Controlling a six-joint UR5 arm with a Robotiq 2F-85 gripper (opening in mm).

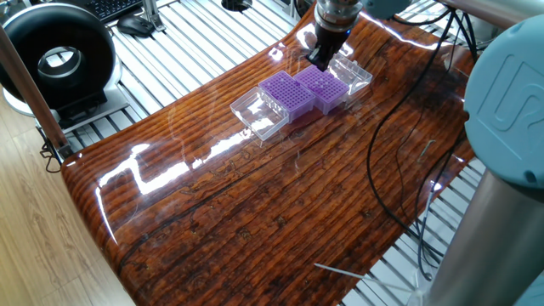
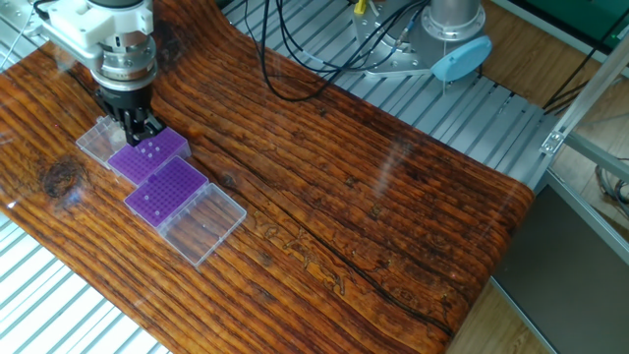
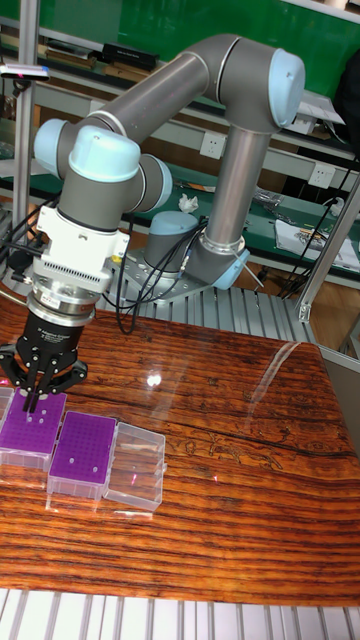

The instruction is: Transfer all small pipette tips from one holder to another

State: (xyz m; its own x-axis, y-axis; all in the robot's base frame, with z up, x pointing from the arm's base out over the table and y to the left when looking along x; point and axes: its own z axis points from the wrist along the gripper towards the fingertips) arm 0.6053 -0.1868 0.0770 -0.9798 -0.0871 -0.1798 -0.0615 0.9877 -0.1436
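While over the far rack (image 2: 149,154), gripper (image 3: 33,404) points down.
Fingers nearly together; whether they pinch a tip (image 2: 149,150) is unclear.

Small pipette tips (image 2: 149,150): few tiny pale dots were visible on top of purple rack (image 2: 149,157) nearest gripper, seated upright in grid holes, clustered near rack's middle. Exact count could not be told. In tall fixed view, same tips (image 3: 36,419) showed as faint pale specks. Second purple rack (image 2: 169,187), just beside first: one or two pale specks (image 3: 87,458) noted, identity uncertain.
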